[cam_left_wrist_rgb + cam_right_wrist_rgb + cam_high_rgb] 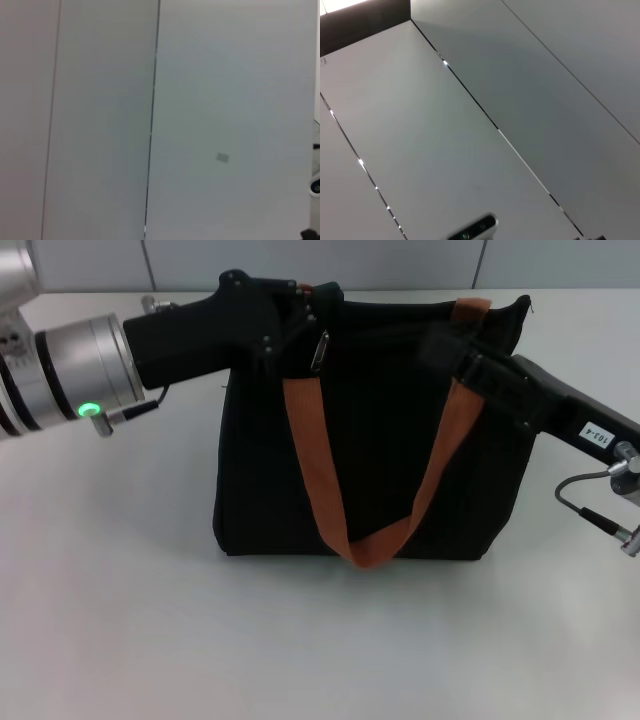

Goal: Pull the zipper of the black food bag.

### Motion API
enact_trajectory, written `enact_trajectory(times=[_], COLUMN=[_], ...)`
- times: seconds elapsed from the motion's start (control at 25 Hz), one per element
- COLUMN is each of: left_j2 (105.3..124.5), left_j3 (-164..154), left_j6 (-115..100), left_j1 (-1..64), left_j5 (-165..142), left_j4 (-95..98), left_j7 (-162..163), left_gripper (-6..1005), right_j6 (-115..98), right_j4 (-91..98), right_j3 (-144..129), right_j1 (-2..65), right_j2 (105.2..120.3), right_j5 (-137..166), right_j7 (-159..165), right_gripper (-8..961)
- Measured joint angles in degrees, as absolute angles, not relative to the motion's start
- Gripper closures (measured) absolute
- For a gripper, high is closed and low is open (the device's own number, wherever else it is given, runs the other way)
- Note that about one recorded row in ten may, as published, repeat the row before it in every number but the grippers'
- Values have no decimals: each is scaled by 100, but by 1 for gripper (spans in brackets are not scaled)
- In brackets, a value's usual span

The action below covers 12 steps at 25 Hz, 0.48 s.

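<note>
**Both grippers up on the bag's top edge, zipper tab right by the left one**

The zipper is a small silver-grey tab at the top edge of the black food bag, toward the bag's left end in the head view. Its long axis runs close to vertical with a slight lean, top end tipped a bit toward the bag's right side, so it hangs mostly downward against the black fabric. It sits just beside where the near orange-brown strap meets the bag's top.

The left gripper is right at that same corner, reaching in sideways over the bag's left end, black fingers bunched at the top edge just beside the tab. It's all black on black there, so I honestly can't tell whether the jaws are pinching the tab or just sitting next to it.

The right gripper is on the bag's right end, at the top edge by the strap's other anchor. Same problem, can't make out if those jaws are closed on fabric or open.

The strap droops in a long V down the bag's front face, its lowest point touching the white table at the bag's base. The bag stands upright on that table.

Both wrist views only show pale wall panels with thin seams, no bag.
</note>
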<state>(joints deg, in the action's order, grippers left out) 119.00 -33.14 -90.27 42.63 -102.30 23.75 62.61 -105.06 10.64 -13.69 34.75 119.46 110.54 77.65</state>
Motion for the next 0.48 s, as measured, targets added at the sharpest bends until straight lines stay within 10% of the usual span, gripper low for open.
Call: enact_trajectory(times=[0.48], left_j2=[11898], left_j3=[-3690], left_j6=[-9051], left_j1=[4253], left_j5=[-10213], left_j4=[3203], left_j7=[6277], left_gripper=[970], right_j6=[-10254], right_j4=[1098], right_j3=[-1634], right_j1=[3547], right_j2=[11944], right_j5=[11059], right_j7=[7734], right_gripper=[542])
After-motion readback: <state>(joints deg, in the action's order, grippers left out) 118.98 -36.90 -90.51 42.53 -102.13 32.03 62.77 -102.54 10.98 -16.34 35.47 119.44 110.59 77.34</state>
